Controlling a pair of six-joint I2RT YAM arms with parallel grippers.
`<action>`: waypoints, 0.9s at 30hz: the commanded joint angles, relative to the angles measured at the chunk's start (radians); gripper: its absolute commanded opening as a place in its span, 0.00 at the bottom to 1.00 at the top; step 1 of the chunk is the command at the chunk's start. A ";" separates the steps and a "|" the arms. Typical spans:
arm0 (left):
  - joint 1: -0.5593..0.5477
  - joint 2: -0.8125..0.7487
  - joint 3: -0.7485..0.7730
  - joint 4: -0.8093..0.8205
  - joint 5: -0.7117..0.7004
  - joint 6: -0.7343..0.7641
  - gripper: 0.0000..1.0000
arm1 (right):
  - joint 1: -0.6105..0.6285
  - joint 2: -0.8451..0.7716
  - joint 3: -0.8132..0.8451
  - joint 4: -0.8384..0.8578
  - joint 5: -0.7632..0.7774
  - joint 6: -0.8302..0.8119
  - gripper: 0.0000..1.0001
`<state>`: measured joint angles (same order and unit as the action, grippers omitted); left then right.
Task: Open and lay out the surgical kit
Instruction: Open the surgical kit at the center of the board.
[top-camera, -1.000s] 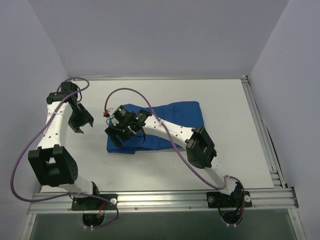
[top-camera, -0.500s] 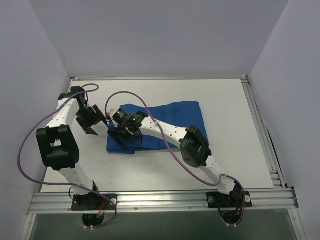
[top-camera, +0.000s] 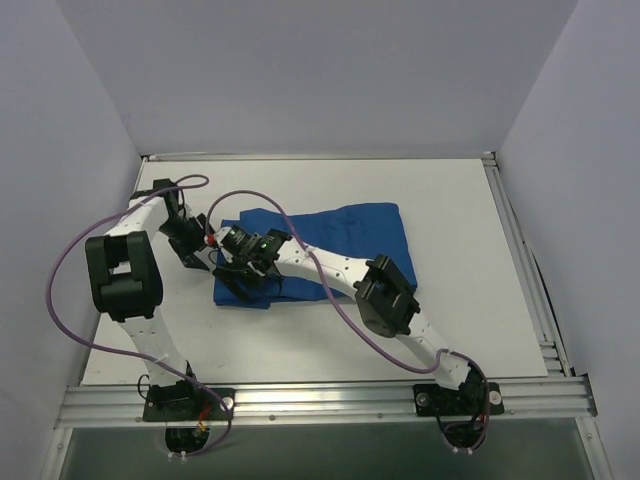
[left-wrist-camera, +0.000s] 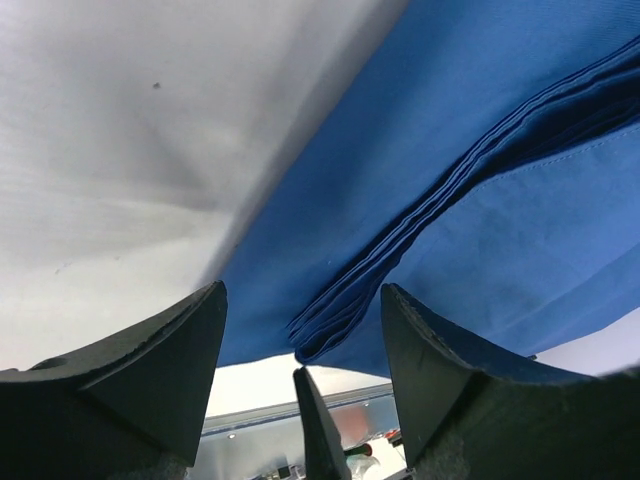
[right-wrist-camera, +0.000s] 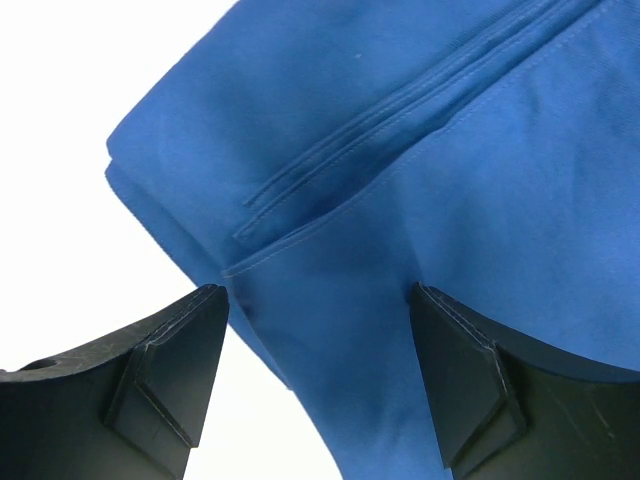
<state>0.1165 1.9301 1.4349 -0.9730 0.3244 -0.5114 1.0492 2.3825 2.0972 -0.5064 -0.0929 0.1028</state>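
The surgical kit is a folded royal-blue cloth bundle (top-camera: 345, 245) lying mid-table; what it wraps is hidden. My left gripper (top-camera: 197, 256) stands open at the bundle's left edge. In the left wrist view the stacked fold layers (left-wrist-camera: 350, 300) of the blue cloth (left-wrist-camera: 480, 180) show just beyond the gap of that gripper (left-wrist-camera: 303, 335), with nothing between the fingers. My right gripper (top-camera: 238, 280) hovers open over the bundle's front-left corner. In the right wrist view a stitched flap (right-wrist-camera: 420, 200) of the cloth lies beneath the spread fingers of that gripper (right-wrist-camera: 320, 345).
The white tabletop (top-camera: 450, 310) is bounded by an aluminium rail (top-camera: 330, 400) at the near edge and another (top-camera: 520, 260) along the right side. Purple cables (top-camera: 290, 215) loop over both arms. Pale walls close in the back and sides.
My left arm has swung in from the table's left side to the cloth's left edge, its jaws now wider. The right gripper has lowered slightly over the corner.
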 joint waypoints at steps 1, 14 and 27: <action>-0.020 0.024 0.018 0.063 0.057 0.017 0.72 | 0.012 -0.052 -0.003 -0.024 0.024 0.000 0.74; -0.061 0.006 0.004 0.066 -0.139 0.020 0.66 | -0.058 -0.170 -0.118 0.029 -0.001 0.058 0.74; -0.097 0.078 -0.001 0.129 -0.160 0.037 0.60 | -0.068 -0.183 -0.117 0.019 -0.024 0.086 0.73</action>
<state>0.0406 1.9869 1.4197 -0.8955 0.1890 -0.4885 0.9722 2.2688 1.9644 -0.4744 -0.1085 0.1787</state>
